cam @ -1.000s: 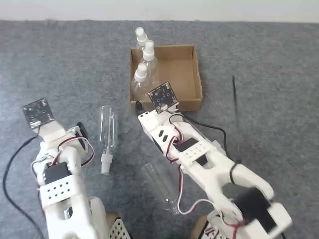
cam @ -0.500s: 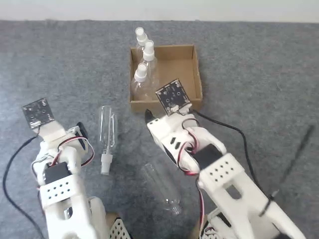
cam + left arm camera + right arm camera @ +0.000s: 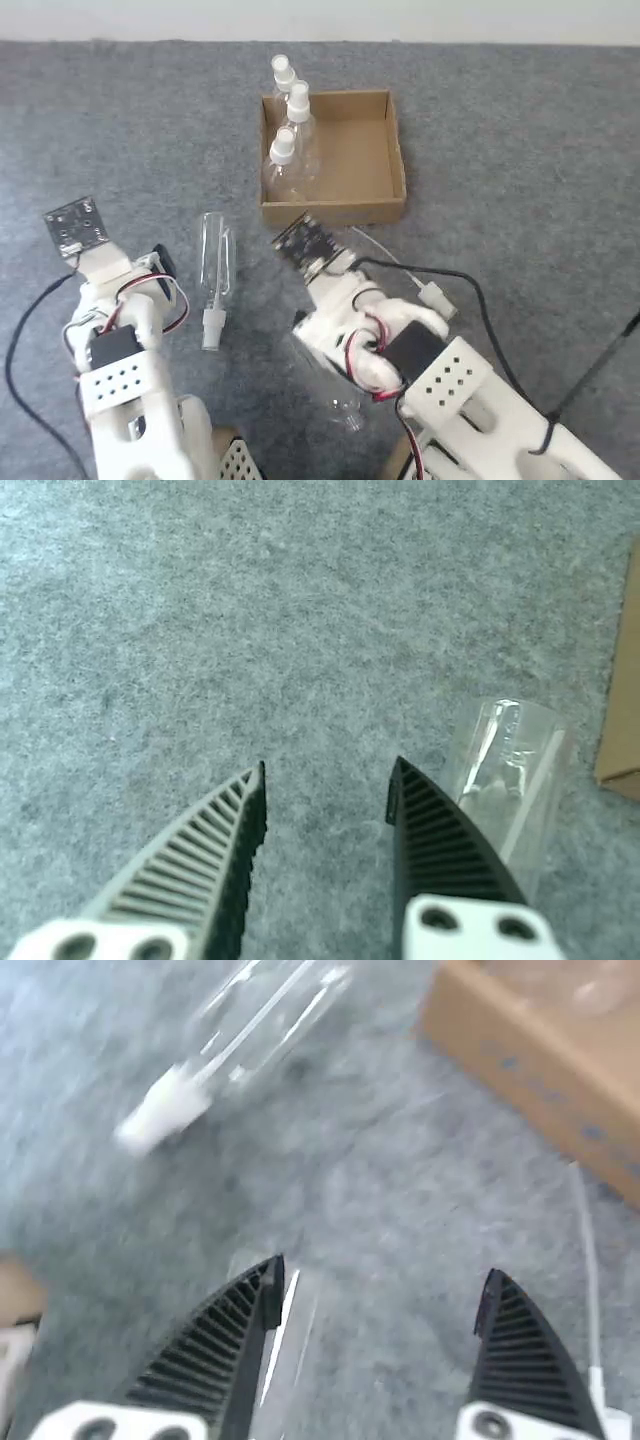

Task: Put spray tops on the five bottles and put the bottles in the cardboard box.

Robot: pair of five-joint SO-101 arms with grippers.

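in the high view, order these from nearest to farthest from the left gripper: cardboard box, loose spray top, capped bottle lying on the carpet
From the left gripper:
1. capped bottle, lying just to its right.
2. cardboard box, farther back and to the right.
3. loose spray top, farthest, well off to the right.

A rough grey carpet-like table covering (image 3: 520, 150) is spread throughout, bordered at the far edge by a pale white strip (image 3: 450, 20).
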